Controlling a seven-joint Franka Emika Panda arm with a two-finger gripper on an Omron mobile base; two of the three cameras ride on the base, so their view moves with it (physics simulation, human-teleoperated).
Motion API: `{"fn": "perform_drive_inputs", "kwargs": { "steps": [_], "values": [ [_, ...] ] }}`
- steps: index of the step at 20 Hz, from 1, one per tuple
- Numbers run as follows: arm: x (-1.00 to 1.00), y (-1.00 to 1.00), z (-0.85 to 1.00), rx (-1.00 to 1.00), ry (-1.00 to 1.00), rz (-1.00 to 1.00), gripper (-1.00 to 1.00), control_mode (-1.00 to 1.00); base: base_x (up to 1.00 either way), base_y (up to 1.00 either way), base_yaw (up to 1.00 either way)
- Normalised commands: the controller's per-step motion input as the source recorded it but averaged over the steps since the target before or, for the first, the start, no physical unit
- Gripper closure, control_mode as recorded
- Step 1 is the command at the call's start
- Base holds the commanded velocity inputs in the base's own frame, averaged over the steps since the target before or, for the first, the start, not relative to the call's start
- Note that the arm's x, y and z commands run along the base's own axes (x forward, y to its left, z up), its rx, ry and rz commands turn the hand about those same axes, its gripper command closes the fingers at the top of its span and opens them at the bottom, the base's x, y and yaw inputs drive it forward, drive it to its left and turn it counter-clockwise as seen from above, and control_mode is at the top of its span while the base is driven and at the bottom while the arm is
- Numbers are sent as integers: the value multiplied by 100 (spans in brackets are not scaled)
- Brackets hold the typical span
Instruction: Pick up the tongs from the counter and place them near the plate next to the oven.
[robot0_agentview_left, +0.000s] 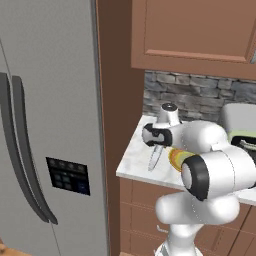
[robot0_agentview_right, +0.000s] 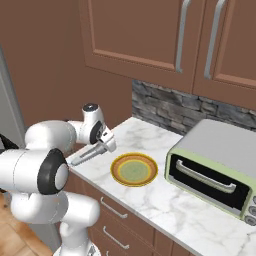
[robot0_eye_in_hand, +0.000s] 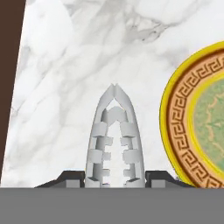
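Two fingers of gripper (robot0_eye_in_hand: 114, 177) clamped on tongs (robot0_eye_in_hand: 113, 140), plate (robot0_eye_in_hand: 199, 118) cut off at edge

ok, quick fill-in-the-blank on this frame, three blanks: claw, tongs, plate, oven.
1. The claw is shut on the ____.
2. The plate lies on the counter between the tongs and the toaster ____.
3. The oven's door is ____.

Missing words: tongs; oven; closed

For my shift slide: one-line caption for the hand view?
Pincer shut on the tongs, held over the marble counter left of the plate.
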Motion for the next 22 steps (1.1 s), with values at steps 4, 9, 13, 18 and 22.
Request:
{"fn": "perform_drive_inputs", "kwargs": {
  "steps": [4,9,13,18,22],
  "values": [
    [98,0,-33,0,12,0,100,-100,0,0,0],
    [67,-6,-37,0,1,0,100,-100,0,0,0],
    [51,-18,-49,0,-3,0,100,-100,0,0,0],
    [36,-19,-54,0,-12,0,100,-100,0,0,0],
    [13,-12,-45,0,-17,0,-100,-100,0,0,0]
  ]
}}
